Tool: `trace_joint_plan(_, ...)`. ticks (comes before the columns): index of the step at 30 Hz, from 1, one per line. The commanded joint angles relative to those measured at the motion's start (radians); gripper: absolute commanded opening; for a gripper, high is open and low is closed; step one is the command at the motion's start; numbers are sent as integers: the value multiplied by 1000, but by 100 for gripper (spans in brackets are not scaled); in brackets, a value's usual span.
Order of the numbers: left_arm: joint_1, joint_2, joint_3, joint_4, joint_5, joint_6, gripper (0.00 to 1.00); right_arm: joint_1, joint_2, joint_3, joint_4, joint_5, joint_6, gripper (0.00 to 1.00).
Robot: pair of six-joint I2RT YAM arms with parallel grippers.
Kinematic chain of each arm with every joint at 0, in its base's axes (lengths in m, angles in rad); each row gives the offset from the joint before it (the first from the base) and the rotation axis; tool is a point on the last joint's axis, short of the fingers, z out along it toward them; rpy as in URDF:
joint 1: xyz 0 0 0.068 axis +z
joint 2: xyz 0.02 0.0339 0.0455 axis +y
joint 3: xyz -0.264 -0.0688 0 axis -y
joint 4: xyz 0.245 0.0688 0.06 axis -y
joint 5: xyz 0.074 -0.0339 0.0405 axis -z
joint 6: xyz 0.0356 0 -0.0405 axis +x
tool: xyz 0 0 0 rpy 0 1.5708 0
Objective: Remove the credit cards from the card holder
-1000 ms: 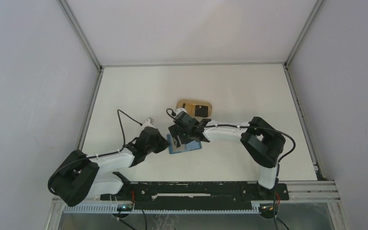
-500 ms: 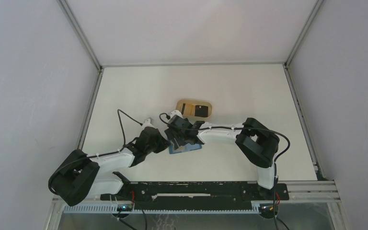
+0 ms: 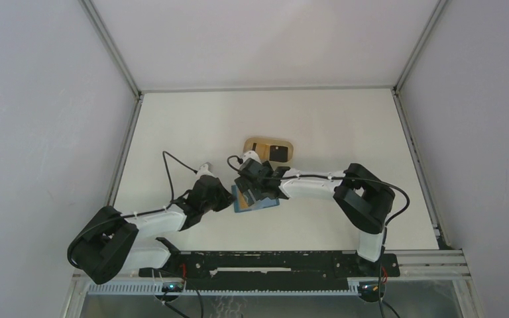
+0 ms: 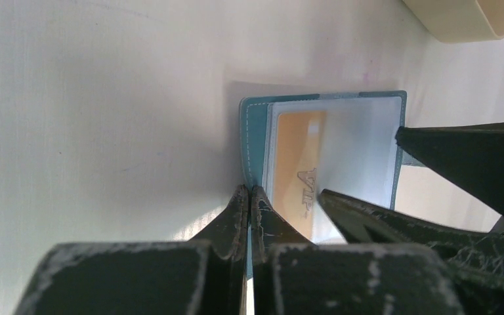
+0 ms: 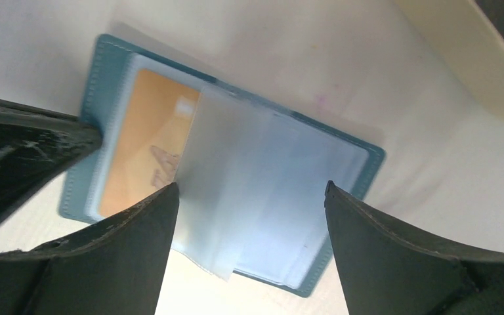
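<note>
Wider than a second before, the right tool [image 5: 249, 193] hung released over the open card holder [image 4: 252, 125] near the tray [image 5: 459, 59], the clenched left tool [image 4: 249, 193] pinned its edge, and catching only the clear sleeve [image 5: 262, 164] could leave the credit card [image 5: 144, 144] trapped.
</note>
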Motion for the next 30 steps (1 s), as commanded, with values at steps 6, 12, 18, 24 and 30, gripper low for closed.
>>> trace_joint_plan(6, 3, 16, -11, -9, -4, 9, 0, -74, -119, -64, -72, 126, -74, 93)
trace_joint_plan(12, 4, 13, -10, -14, -4, 10, 0, -138, -313, -46, -84, 124, -112, 97)
trace_joint_plan(18, 3, 34, -2, -15, -3, 11, 0, -147, -436, -30, -36, -47, -105, 95)
trace_joint_plan(24, 3, 41, 7, -24, -1, 13, 0, -126, -406, -75, 63, -300, -29, 88)
trace_joint_plan(30, 3, 42, 11, -33, -5, 16, 0, -98, -334, -123, 171, -463, 67, 87)
